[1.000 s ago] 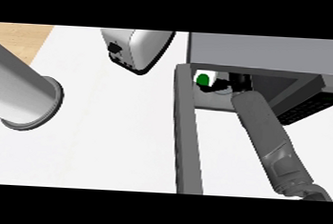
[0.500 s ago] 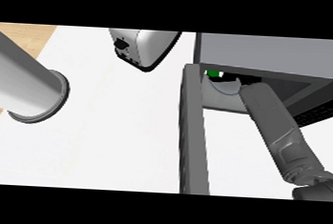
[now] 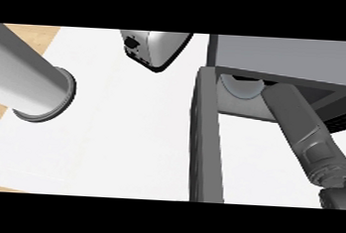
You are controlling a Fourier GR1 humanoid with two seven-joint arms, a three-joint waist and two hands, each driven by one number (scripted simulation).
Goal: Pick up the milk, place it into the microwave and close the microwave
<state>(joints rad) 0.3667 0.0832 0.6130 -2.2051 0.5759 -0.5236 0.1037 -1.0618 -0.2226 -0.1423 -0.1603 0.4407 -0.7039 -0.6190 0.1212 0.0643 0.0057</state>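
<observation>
Right forearm (image 3: 307,130) reaches deeper into microwave (image 3: 296,58); milk's green cap now hidden, hand state unclear. Placement step; next withdraw, swing door (image 3: 206,140) at 6 o'clock shut.

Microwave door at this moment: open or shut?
Open. The microwave door swings out toward the camera, edge-on, and the right forearm reaches past it into the microwave cavity.
</observation>
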